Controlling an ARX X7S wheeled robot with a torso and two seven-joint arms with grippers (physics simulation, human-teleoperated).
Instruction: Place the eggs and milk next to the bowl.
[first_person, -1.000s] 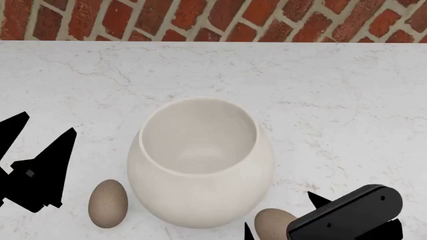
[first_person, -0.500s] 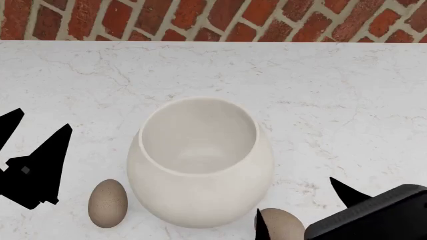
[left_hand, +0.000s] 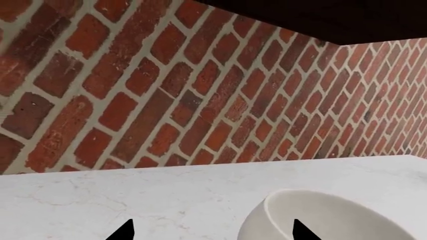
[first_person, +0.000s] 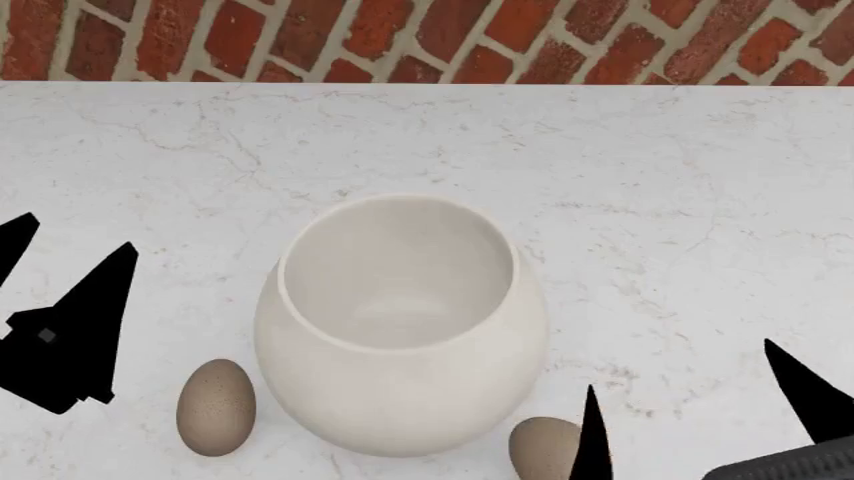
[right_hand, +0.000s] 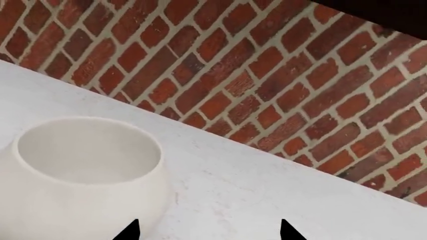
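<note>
Bowl (first_person: 400, 325) stands upright mid-tabletop (first_person: 667, 180), cream-white, wide mouth; interior visible in the head view and empty.

Eggs: left egg (first_person: 216, 407) on the tabletop just beside the bowl's near-left flank, a thin gap showing. Right egg (first_person: 543, 448) at the bowl's near-right, very close to its belly; contact cannot be confirmed, and its lower part is cut by the frame edge.

Milk: not in any view. Location unknown.

Right gripper (first_person: 701, 415): fingers spread wide, nothing between them; one finger tip overlaps the right egg's edge in the head view. Left gripper (first_person: 67, 300): fingers parted, empty, well left of the bowl, near the left egg but clear of it.

Judgement: both eggs look placed; the milk remains. To do the step well:
- lift the right gripper straight up before any sideways travel, so the finger does not nudge the egg into a roll;
- keep both arms clear of the bowl's belly;
- find the bottle, grasp its body below the neck, set it upright on bare tabletop beside the bowl.
</note>
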